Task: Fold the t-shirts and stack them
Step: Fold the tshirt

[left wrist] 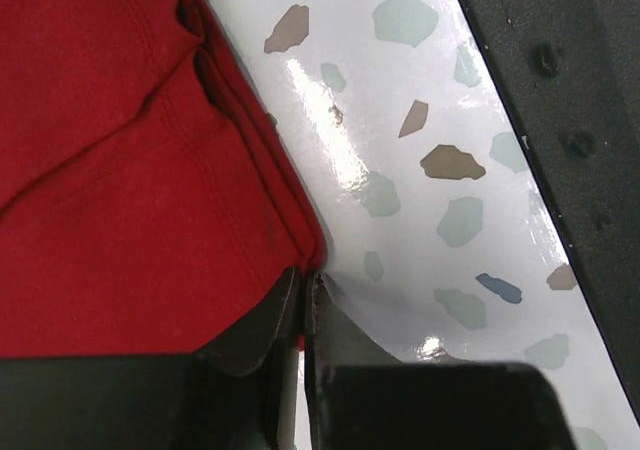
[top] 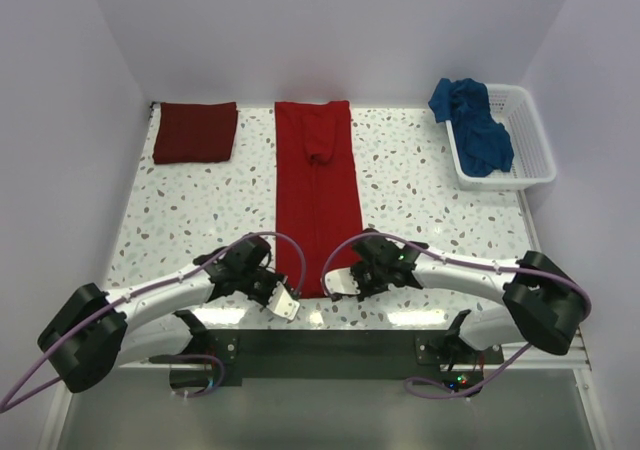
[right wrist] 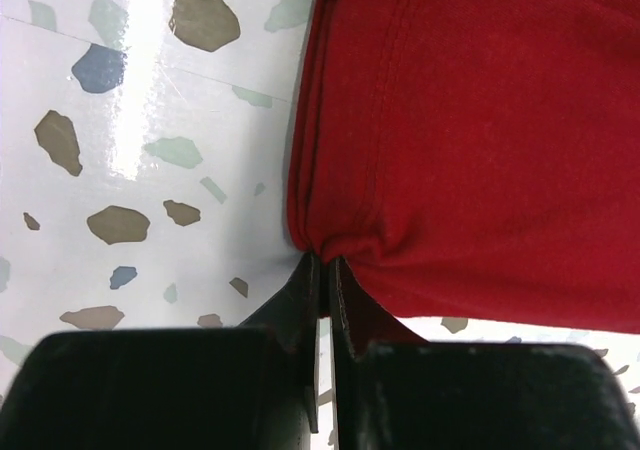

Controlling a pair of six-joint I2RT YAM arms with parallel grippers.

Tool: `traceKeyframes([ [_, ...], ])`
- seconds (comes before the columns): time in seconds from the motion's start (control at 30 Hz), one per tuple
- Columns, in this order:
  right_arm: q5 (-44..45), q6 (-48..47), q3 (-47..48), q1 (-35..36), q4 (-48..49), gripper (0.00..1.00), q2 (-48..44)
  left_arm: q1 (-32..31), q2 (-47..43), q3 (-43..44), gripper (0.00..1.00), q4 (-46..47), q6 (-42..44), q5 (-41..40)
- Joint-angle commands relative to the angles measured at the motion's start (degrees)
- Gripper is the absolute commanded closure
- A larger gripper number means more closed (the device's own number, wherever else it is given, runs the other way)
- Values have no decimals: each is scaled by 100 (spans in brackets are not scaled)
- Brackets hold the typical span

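Bright red t-shirt point(top: 317, 200): near corners pinched by left end effector point(left wrist: 302, 285), right end effector point(right wrist: 323, 268)

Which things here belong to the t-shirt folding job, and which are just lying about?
Job:
bright red cloth t-shirt, in a long strip
maroon cloth t-shirt, folded
blue cloth t-shirt, crumpled
left end effector
right end effector

Lying about:
white plastic lattice basket
speckled terrazzo table
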Motion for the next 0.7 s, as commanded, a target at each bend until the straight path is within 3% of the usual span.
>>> traceKeyframes([
  [0.0, -18, 53, 55, 47, -336, 100, 94, -34, -17, -27, 95, 33, 13, -36],
  [0.03, -71, 149, 125, 90, -478, 100, 6, -69, -105, 52, 100, -90, 12, 16],
  [0.23, -133, 536, 362, 1196, -1436, 100, -1311, -1027, -956, 448, 100, -627, -689, -88],
  [0.37, 15, 625, 644, 1233, -1771, 100, -1471, -1160, -1090, 702, 100, -837, -999, -185],
  [0.53, -212, 143, 1100, 577, -1876, 100, -1542, -537, -1126, 1168, 100, -1031, -648, 77],
  [0.67, -396, -201, 1601, -145, -2052, 100, -1043, 209, -661, 1896, 100, -1137, -305, 271],
])
